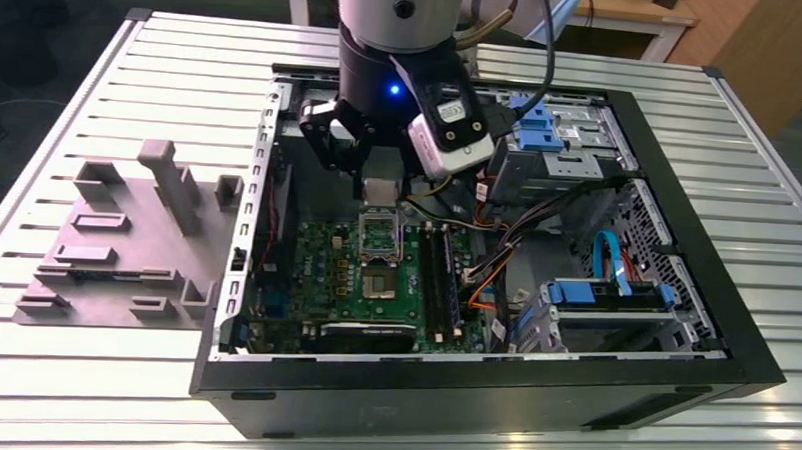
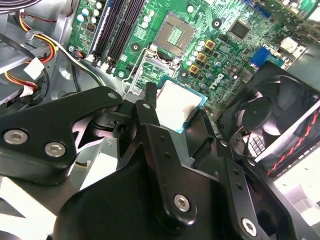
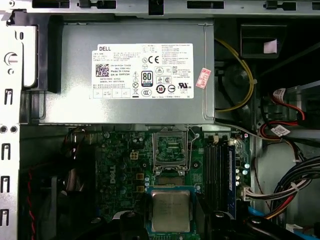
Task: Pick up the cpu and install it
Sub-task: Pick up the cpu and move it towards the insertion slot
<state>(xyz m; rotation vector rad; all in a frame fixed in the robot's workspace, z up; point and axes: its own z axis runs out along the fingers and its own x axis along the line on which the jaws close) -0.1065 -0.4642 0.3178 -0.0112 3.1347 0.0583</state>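
The cpu (image 2: 179, 102) is a small square chip with a pale silvery top. It sits level between the two black fingers (image 2: 146, 107) of my gripper (image 2: 180, 107), which is shut on it. In the first wrist view the cpu (image 3: 171, 210) hangs above the green motherboard (image 3: 125, 165), a little short of the bare socket (image 3: 170, 150). The socket's metal frame stands hinged up. In the exterior view my gripper (image 1: 379, 189) is inside the open computer case (image 1: 667, 244), just above the socket (image 1: 378, 234).
A grey power supply (image 3: 135, 75) fills the case end beyond the socket. Memory slots (image 3: 220, 170) run beside it and a black fan (image 2: 270, 115) lies on the other side. Loose cables (image 1: 507, 259) and blue drive cages (image 1: 613, 292) crowd the case. A grey plastic tray (image 1: 120, 235) stands outside.
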